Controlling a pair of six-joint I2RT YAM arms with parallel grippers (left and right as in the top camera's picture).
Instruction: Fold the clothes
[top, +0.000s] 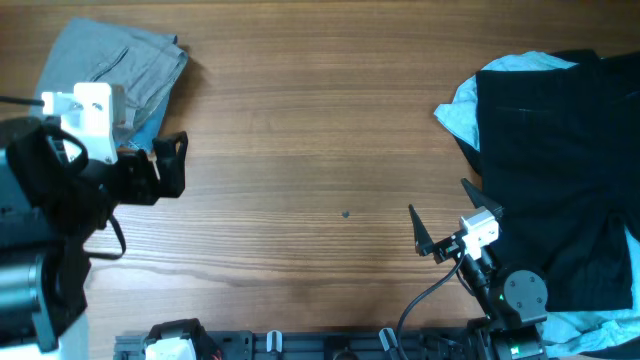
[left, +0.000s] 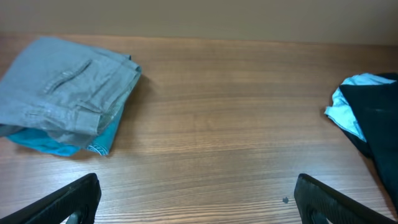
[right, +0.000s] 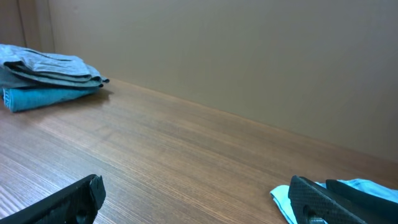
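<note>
Brown wooden counter (top: 320, 150), and the job looks partway done: folded grey-khaki cotton shorts (top: 120, 60) sit on a folded bright blue garment (left: 62, 144) at the left. Unfolded at the right: a rumpled black garment (top: 560, 150) over crumpled pale blue cloth (top: 462, 108). Left pincer (top: 178, 163) and right pincer (top: 436, 194) gape wide, empty.

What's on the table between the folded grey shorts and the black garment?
Nothing but bare table and one small dark speck separates the grey shorts from the black garment, clearest in the overhead view.
</note>
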